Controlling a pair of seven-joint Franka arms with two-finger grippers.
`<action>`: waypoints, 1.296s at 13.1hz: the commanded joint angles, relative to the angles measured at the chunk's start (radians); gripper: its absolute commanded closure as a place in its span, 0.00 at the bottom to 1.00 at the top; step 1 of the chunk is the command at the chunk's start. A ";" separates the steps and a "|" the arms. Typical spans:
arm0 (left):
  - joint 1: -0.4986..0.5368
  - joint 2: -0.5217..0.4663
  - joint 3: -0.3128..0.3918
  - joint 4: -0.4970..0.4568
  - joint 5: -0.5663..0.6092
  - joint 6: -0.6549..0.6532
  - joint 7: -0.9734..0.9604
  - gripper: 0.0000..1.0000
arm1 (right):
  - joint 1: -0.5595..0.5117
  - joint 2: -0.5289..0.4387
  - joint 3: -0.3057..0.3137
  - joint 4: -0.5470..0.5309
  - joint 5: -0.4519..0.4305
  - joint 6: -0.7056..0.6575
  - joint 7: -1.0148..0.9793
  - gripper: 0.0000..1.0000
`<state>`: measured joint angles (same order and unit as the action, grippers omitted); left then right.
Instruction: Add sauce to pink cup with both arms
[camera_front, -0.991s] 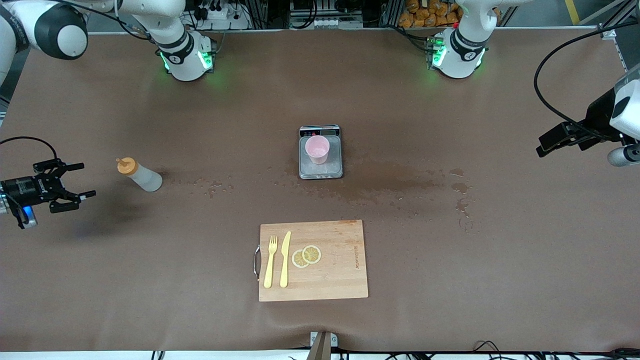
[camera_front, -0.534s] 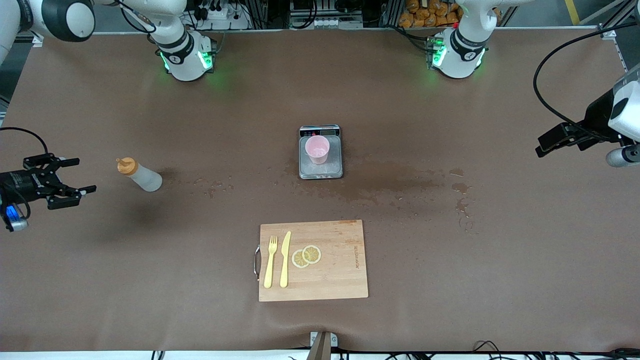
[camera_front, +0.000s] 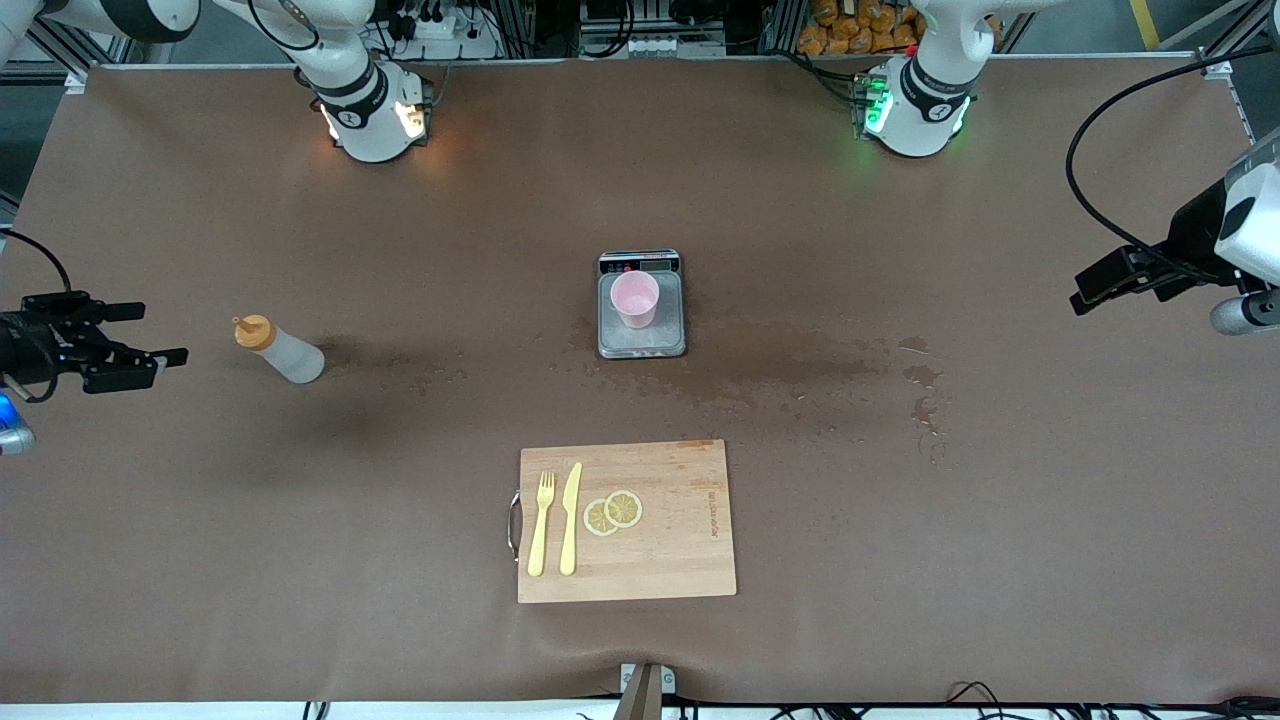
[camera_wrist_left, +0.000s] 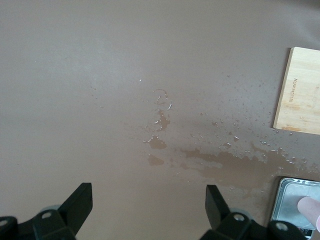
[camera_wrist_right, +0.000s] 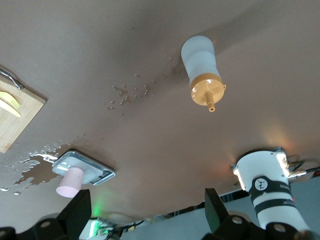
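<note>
The sauce bottle (camera_front: 280, 350), translucent with an orange nozzle cap, stands on the table toward the right arm's end; it also shows in the right wrist view (camera_wrist_right: 201, 70). The pink cup (camera_front: 635, 298) stands on the steel scale tray (camera_front: 642, 340) at the table's middle and shows in the right wrist view (camera_wrist_right: 70, 184) and the left wrist view (camera_wrist_left: 310, 212). My right gripper (camera_front: 158, 334) is open and empty, apart from the bottle, at the table's edge; its fingers (camera_wrist_right: 77, 210) frame bare table. My left gripper (camera_front: 1085, 290) is open and empty (camera_wrist_left: 149, 205) over the left arm's end.
A wooden cutting board (camera_front: 680, 540) with a yellow fork (camera_front: 541, 525), a knife (camera_front: 571, 520) and two lemon slices (camera_front: 613, 512) lies nearer the front camera than the scale. A wet patch (camera_front: 800, 365) spreads from the scale toward the left arm's end.
My right gripper has drawn away from the bottle toward the table's edge, still open. The right arm's base light has turned from green to whitish. The left arm has barely moved.
</note>
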<state>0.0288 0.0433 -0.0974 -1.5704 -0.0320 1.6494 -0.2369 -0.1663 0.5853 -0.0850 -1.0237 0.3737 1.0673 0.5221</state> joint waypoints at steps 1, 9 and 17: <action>0.003 -0.006 0.002 0.000 -0.005 -0.008 0.018 0.00 | 0.098 -0.087 -0.001 -0.045 -0.125 0.055 -0.016 0.00; 0.002 0.000 0.002 0.000 -0.005 -0.008 0.017 0.00 | 0.255 -0.279 0.001 -0.226 -0.244 0.202 -0.027 0.00; 0.003 -0.002 0.002 0.000 -0.005 -0.008 0.017 0.00 | 0.263 -0.452 -0.004 -0.366 -0.343 0.327 -0.267 0.00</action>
<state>0.0289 0.0450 -0.0971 -1.5731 -0.0320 1.6494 -0.2368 0.1021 0.1963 -0.0941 -1.3353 0.0583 1.3689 0.3114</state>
